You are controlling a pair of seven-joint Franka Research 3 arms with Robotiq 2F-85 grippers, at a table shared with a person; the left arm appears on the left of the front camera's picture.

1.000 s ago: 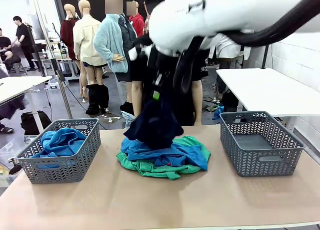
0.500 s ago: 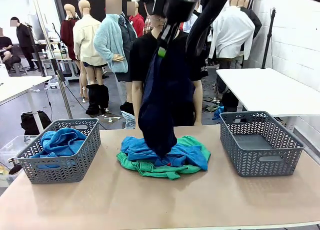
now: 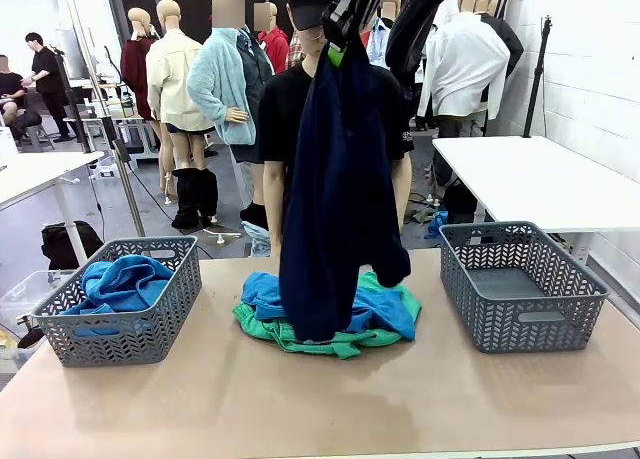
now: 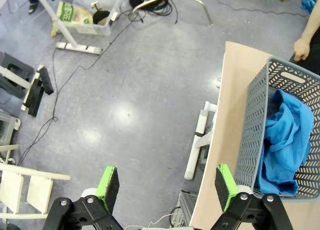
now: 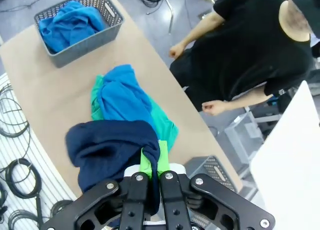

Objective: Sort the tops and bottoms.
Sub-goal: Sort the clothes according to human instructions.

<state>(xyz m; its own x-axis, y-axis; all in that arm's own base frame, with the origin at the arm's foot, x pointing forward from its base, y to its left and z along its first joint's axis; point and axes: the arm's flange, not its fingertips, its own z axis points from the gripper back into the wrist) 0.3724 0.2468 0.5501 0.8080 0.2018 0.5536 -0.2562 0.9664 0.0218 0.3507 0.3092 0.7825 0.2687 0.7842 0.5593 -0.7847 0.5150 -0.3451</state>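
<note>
My right gripper (image 3: 345, 21) is high above the table's middle, shut on the waist end of the dark navy trousers (image 3: 335, 199), which hang full length down to the pile. In the right wrist view the gripper (image 5: 150, 162) pinches the bunched trousers (image 5: 107, 150) between its green pads. Below lies a bright blue shirt (image 3: 385, 309) (image 5: 120, 97) on top of the green shorts (image 3: 300, 334) (image 5: 162, 122). Another blue shirt (image 3: 120, 279) (image 4: 285, 140) fills the left basket (image 3: 165, 314). My left gripper (image 4: 166, 185) is open over the floor beside that basket (image 4: 252, 125), holding nothing.
An empty grey basket (image 3: 520, 314) (image 5: 212, 167) stands at the table's right. A person in a black shirt (image 3: 280, 109) (image 5: 250, 49) stands at the far edge, hands (image 5: 212, 107) near the table. Bare tabletop (image 3: 320, 399) lies in front of the pile.
My right gripper has risen with the navy trousers, which have unfolded from a bunch on the pile into a long hanging drape. The pile and baskets have not moved.
</note>
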